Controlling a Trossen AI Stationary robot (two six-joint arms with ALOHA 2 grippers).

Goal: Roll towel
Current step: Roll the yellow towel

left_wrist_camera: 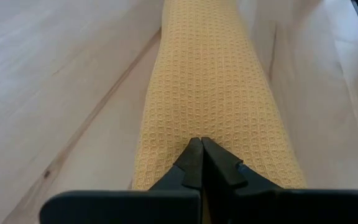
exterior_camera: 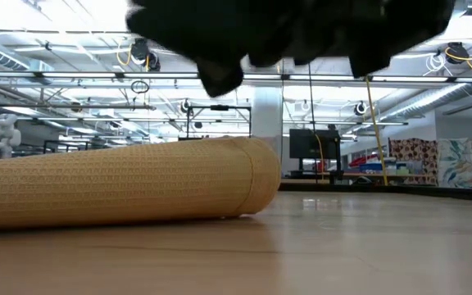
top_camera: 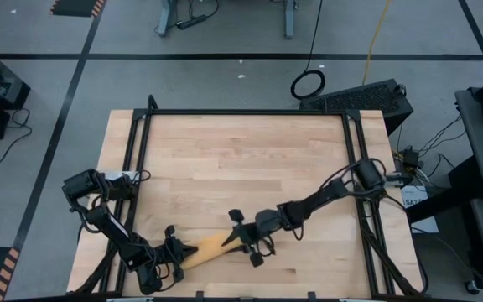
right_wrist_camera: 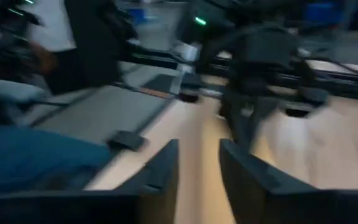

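Note:
The mustard-yellow towel [top_camera: 212, 247] lies rolled into a tube on the wooden table, near its near edge. In the low view the roll [exterior_camera: 121, 184] rests on its side, with its right end [exterior_camera: 260, 176] showing. My left gripper [left_wrist_camera: 201, 149] is shut at the roll's left end [top_camera: 183, 254]. My right gripper [top_camera: 246, 239] is open and hangs over the roll's right end without touching it. In the low view it shows dark, above the towel [exterior_camera: 285, 33]. In its own wrist view its fingers [right_wrist_camera: 166, 168] stand apart. My left gripper lies with its shut fingertips [left_wrist_camera: 194, 158] against the top of the roll at its left end [left_wrist_camera: 197, 124]. The fingers point along the roll, slanting down from the table's left. I cannot tell whether any cloth is caught between them. The roll lies flat on the table.
A black frame [top_camera: 241, 113] runs along the table's far edge and down both sides. Bare wood [top_camera: 241, 159] stretches behind the roll. A person's sleeve and equipment show beyond the table in the right wrist view [right_wrist_camera: 36, 155].

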